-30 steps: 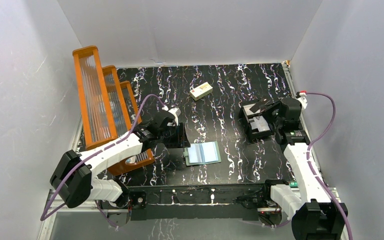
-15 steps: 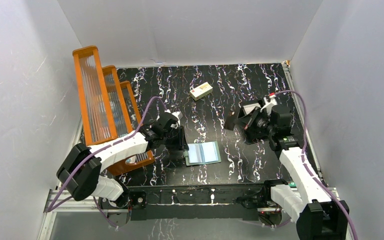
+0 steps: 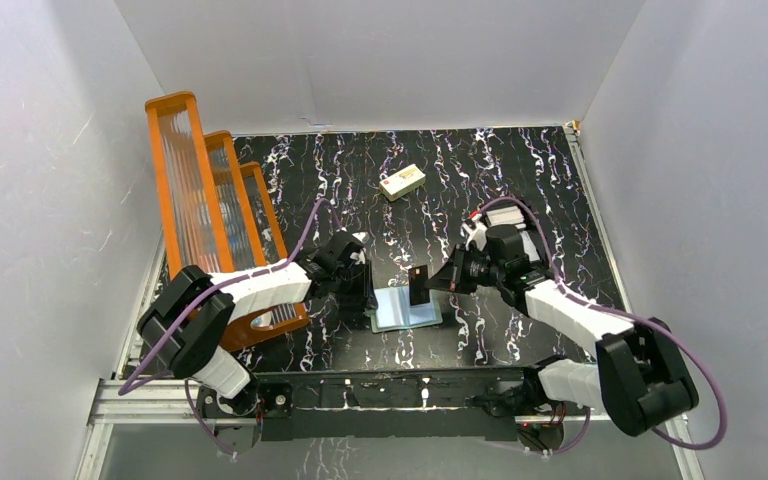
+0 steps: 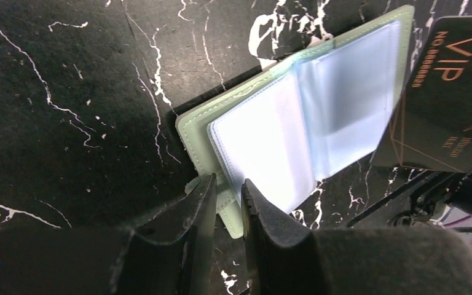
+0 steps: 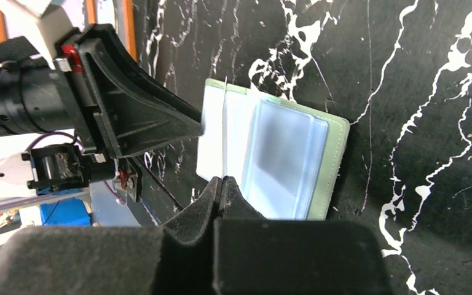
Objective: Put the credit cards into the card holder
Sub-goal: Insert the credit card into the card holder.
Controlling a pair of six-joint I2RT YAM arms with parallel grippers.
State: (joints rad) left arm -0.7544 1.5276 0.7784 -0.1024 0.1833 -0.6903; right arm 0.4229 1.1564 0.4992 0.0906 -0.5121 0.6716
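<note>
Your left gripper (image 4: 228, 183) is closing on the left edge of the card holder (image 4: 270, 141), which lies open on the table (image 3: 480, 170). Your right gripper (image 5: 222, 181) is clamped tight on a dark credit card (image 4: 448, 92), held on edge just above the holder. If the left pinch ends up shallow, the holder may slide or fold shut as the card presses in, and a tilted card could catch a pocket lip and buckle.

The holder (image 4: 193, 132) has a matt, pale green leather-like cover with stitched edges, and its sleeves (image 4: 264, 141) are clear, glossy plastic that catches the light. The card (image 4: 452, 92) is smooth black plastic with metallic gold print, and the table (image 4: 67, 92) is a black, white-veined marble-look surface with faint sheen.
</note>
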